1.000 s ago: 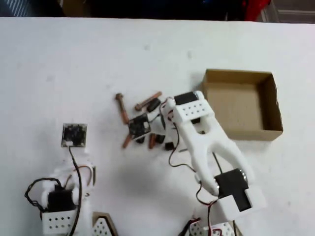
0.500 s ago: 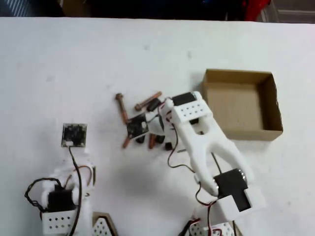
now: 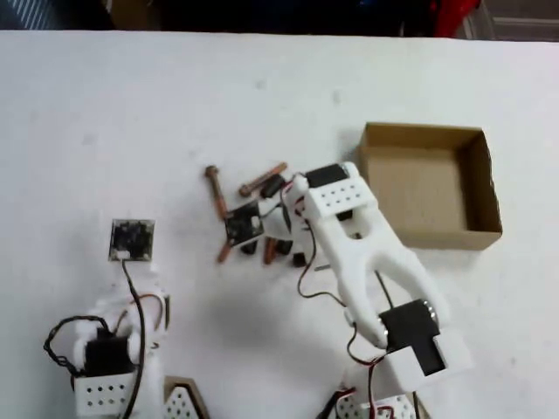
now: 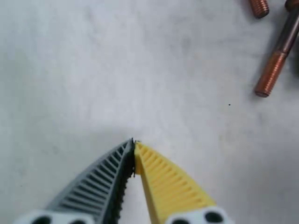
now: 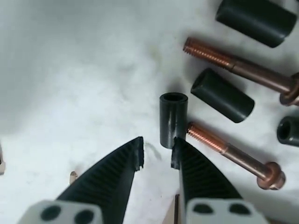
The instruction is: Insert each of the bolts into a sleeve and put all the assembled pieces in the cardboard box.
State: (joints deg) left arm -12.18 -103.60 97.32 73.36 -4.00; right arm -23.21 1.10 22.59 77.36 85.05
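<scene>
Change: your right arm (image 3: 349, 236) has crept slightly toward the bolts (image 3: 216, 194)
Right gripper (image 5: 157, 151): slightly parted, empty, just beside a black sleeve (image 5: 173, 119)
Left gripper (image 4: 134, 142): tips together, empty
Box (image 3: 419, 129): right of the bolts
Surface: white table (image 3: 131, 105), dark room behind

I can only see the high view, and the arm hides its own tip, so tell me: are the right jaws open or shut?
Observer: The right jaws are open with nothing between them. A black sleeve sits just ahead of them.
Operator: Is a bolt in that sleeve yet?
Observer: No. The end of the sleeve facing the camera shows an empty hole. A bolt lies beside it, with its threaded end by the sleeve's side.
Operator: And the left jaws?
Observer: Shut on nothing, over bare table.
</scene>
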